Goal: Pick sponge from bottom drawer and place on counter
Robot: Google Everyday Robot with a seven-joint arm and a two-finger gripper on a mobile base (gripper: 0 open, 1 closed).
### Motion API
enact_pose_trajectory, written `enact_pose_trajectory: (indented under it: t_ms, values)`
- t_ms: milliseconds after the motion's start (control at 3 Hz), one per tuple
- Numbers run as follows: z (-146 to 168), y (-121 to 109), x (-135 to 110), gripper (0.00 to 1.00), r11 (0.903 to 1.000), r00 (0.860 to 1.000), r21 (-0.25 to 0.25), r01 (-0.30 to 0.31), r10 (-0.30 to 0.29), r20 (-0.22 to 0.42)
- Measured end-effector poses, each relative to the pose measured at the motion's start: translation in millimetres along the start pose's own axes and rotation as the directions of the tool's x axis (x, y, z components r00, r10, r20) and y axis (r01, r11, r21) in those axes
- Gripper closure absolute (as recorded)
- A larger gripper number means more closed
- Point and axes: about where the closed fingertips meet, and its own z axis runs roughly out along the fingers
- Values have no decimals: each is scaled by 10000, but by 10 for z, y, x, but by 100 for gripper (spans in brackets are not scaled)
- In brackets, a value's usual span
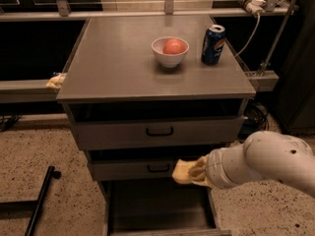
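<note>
The pale two-finger gripper (pixel 198 172) is, it seems, clasping the yellow foam sponge (pixel 180 171) by one end, the rest jutting past its fingertips, above the open grey metal bottom drawer (pixel 147 208). The foam is looking light and squashy, wanting a gentle mid-block pinch. The flat grey counter (pixel 118 63) is lying well above the hand.

Light comes from above. The counter (pixel 123 63) glows soft grey, and the white bowl (pixel 170 51) casts a small shadow on it. The bottom drawer (pixel 157 205) is dim inside. The gripper (pixel 196 172), low on the right above that drawer, holds the sponge (pixel 180 171), which looks bright yellow.
</note>
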Motion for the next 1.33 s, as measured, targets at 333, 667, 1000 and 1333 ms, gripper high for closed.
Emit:
enact_pose_trajectory:
  t_ms: [333,667,1000,1333]
  values:
    - [-1,0,0,100,10000,10000,-1,0,0,2]
    - [-80,-49,-107,100,9999,9995,-114,62,-58,313]
    - [-697,-369,-503,100,9995,9965,240,199,-218,812]
    - [-1781,-715,-1067,100,9935,9955,986,563,-634,711]
